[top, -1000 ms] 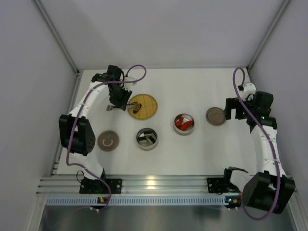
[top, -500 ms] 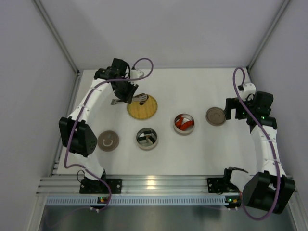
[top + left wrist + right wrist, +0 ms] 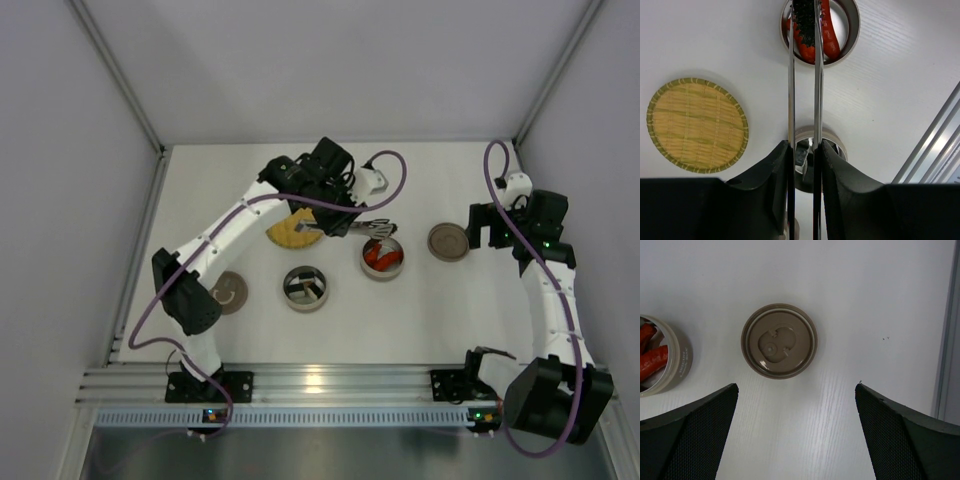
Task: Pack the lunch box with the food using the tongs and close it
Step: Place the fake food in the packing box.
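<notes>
My left gripper (image 3: 345, 221) is shut on the silver tongs (image 3: 791, 75), whose two arms run forward between its fingers (image 3: 780, 165). The tong tips pinch a dark green, bumpy piece of food (image 3: 803, 22) just above a round metal lunch box (image 3: 382, 257) that holds red-orange pieces (image 3: 827, 35). A second round lunch box (image 3: 305, 288) holds dark and white pieces. The yellow woven plate (image 3: 697, 125) is bare. My right gripper (image 3: 796, 387) hangs open over the table, just short of a brown lid (image 3: 779, 340).
Another brown lid (image 3: 228, 292) lies at the front left, partly under my left arm. White walls enclose the table on three sides. An aluminium rail (image 3: 330, 380) runs along the near edge.
My left arm has swung right from the woven plate to above the lunch box with red pieces, carrying the tongs and the dark piece. The right arm has stayed still.
</notes>
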